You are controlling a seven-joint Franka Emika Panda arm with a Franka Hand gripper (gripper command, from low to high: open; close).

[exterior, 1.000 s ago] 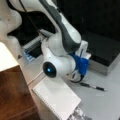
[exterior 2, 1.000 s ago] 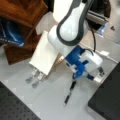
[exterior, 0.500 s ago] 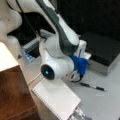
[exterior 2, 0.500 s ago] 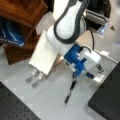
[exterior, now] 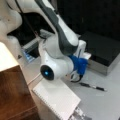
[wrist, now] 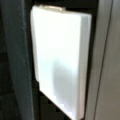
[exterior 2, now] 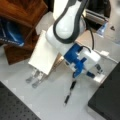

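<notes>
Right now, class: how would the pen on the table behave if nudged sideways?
The pen is thin and round, so it would probably roll. It looks light and stiff, likely sliding easily on the smooth table. The gripper is apart from it.

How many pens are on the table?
1. The pen lies on the table just below the blue gripper in a front view; the arm may hide others.

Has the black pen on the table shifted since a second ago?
No. In both front views the pen keeps its place against the white notepad and the dark block; the gripper hangs just above it.
</notes>
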